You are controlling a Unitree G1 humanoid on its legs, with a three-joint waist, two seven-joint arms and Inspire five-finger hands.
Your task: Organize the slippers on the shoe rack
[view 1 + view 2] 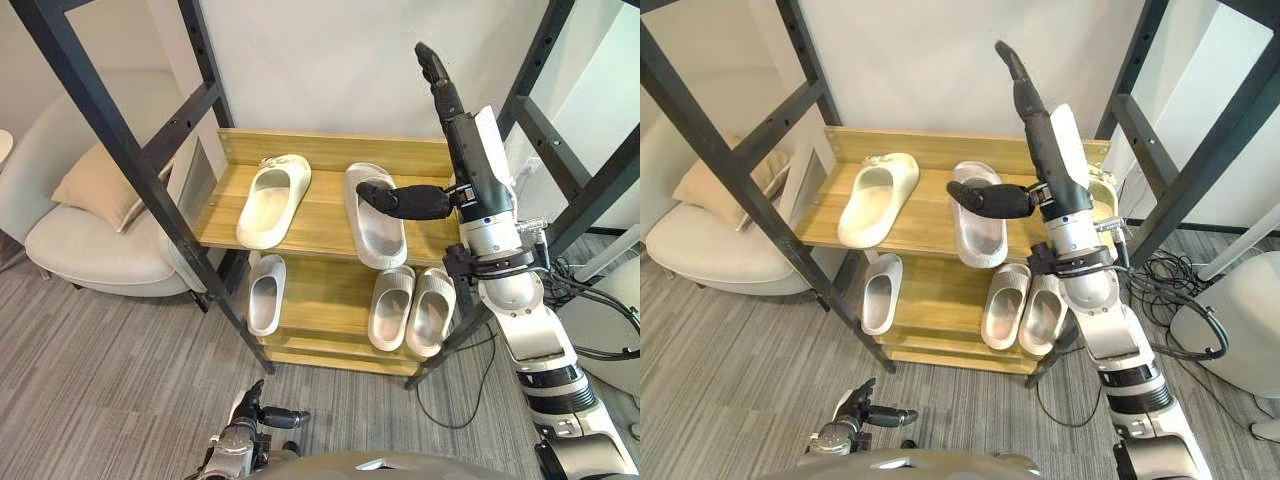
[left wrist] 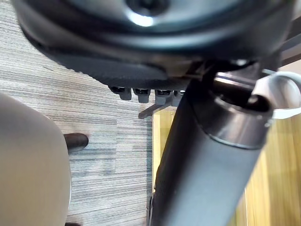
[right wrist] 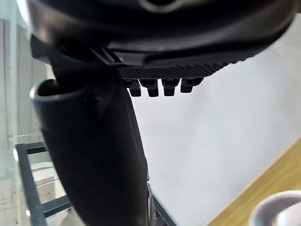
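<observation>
- Shoe rack (image 1: 330, 148): wooden, two shelves on view, centre of frame, behind a black metal frame (image 1: 120, 140).
- Upper shelf, left: one cream slipper (image 1: 272, 200), sole down, angled slightly, well apart from its neighbour.
- Upper shelf, right: one silver-grey slipper (image 1: 378, 238), sole down; its near end appears to overhang the shelf's front edge.
- Lower shelf, left: single pale slipper (image 1: 265, 293), lying alone.
- Lower shelf, right: pair of pale slippers (image 1: 392, 307) (image 1: 432, 312), side by side and touching.
- Right hand (image 1: 460, 135): upper right of centre, fingers straight and pointing up, holding nothing. Its thumb (image 1: 405, 201) stretches sideways over the silver-grey slipper's strap; contact cannot be told from this angle.
- Left hand (image 1: 262, 412): bottom edge of frame, low over the grey carpet (image 1: 100, 380), fingers relaxed, empty.
- Surroundings: pale armchair (image 1: 80, 240) with cushion (image 1: 100, 185), left edge of frame.
- Progress, as judged: all six slippers seen are already on the rack, one pair properly set. Remaining work looks like squaring the silver-grey slipper on its shelf and matching the loose singles.
</observation>
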